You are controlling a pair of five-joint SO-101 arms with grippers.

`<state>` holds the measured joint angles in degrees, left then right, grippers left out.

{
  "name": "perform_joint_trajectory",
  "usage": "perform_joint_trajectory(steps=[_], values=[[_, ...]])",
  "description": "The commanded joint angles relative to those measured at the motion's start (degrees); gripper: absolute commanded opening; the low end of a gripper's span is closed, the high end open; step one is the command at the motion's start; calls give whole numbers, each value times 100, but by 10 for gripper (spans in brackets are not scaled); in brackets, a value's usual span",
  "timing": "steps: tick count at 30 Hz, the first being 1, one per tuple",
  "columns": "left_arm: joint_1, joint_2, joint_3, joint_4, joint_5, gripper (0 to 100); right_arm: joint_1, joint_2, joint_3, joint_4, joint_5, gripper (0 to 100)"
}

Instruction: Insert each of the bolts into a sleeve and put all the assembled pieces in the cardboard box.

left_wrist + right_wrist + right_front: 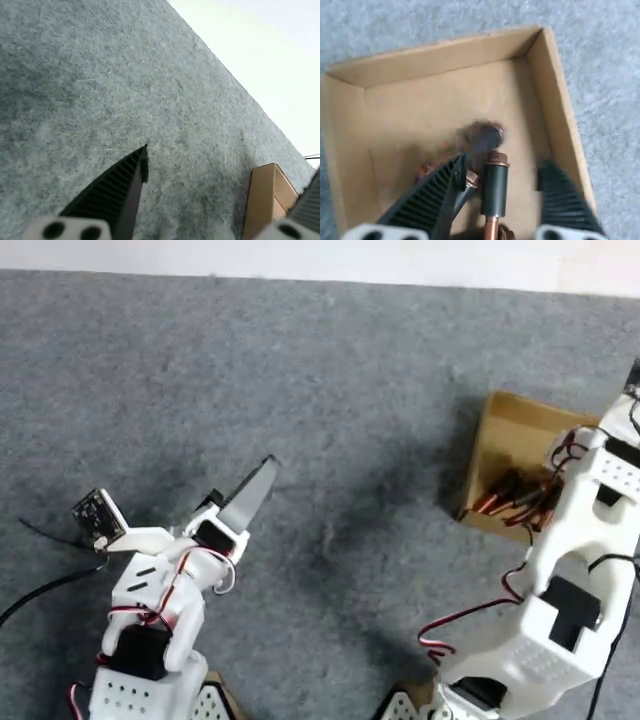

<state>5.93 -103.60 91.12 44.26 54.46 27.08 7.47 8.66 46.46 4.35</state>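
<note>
On the left of the grey felt table (330, 370), the left gripper (256, 486) hangs over bare felt, well apart from the box, its fingers spread wide and holding nothing. To the right, the cardboard box (497, 435) contains several assembled pieces (512, 496). The right gripper (505, 161) hangs above the box with its fingers released. Between them, inside the box, lies a black sleeve (495, 187) with a copper bolt (497, 159) through it.
</note>
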Motion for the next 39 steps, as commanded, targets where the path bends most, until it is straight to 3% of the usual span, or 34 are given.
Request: perform_joint_trajectory(steps=[1,11,29,39], values=[[-40,-40,-31,-123,-53,449,13,-136,-312,233,18,253],[-22,-40,31,-141,-167,449,-321,-1868,646,426,-26,253],[-4,-40,57,-105,-519,449,-2352,-7618,6800,-1332,-26,253],[-4,-40,48,334,-1943,449,-2607,-10651,8743,-1297,-26,253]])
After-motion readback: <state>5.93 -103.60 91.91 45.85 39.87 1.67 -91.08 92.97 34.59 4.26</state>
